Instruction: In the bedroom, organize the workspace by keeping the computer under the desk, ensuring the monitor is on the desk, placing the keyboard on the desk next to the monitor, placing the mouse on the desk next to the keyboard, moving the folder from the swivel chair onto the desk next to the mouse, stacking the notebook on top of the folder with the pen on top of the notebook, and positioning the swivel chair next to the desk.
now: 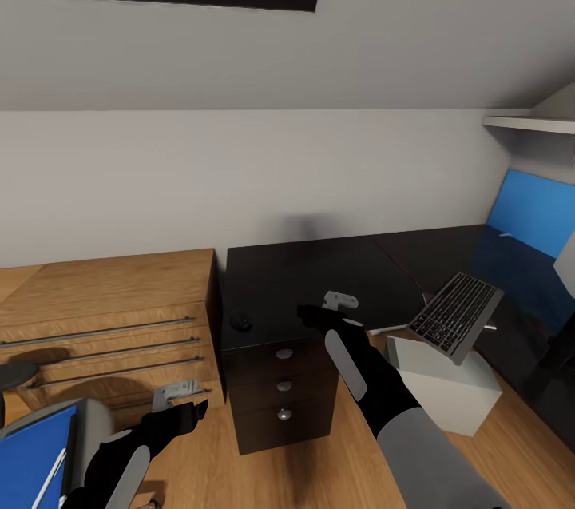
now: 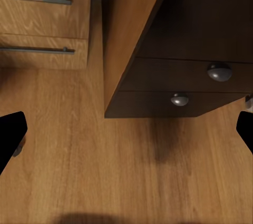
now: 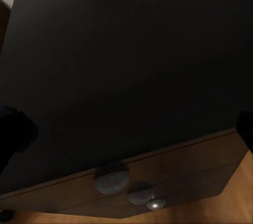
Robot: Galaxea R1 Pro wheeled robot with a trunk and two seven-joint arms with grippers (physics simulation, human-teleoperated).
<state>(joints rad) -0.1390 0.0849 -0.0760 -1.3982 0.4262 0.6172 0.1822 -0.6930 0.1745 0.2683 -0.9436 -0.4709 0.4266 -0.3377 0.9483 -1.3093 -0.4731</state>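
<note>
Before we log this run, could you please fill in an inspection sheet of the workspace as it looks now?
Surface: black desk, top mostly bare.
Job's things: mouse on the desk near its front edge; keyboard off the desk, tilted, leaning on the computer, which stands on the floor; folder on the swivel chair, with a thin white stick, probably the pen, on it.
Clutter: nothing seen.
Grippers: left gripper over the floor, jaws open; right gripper above the desk top, jaws open; both empty.
Cables: nothing seen.
Surroundings: oak cabinet, grey wall, wood floor.
</note>
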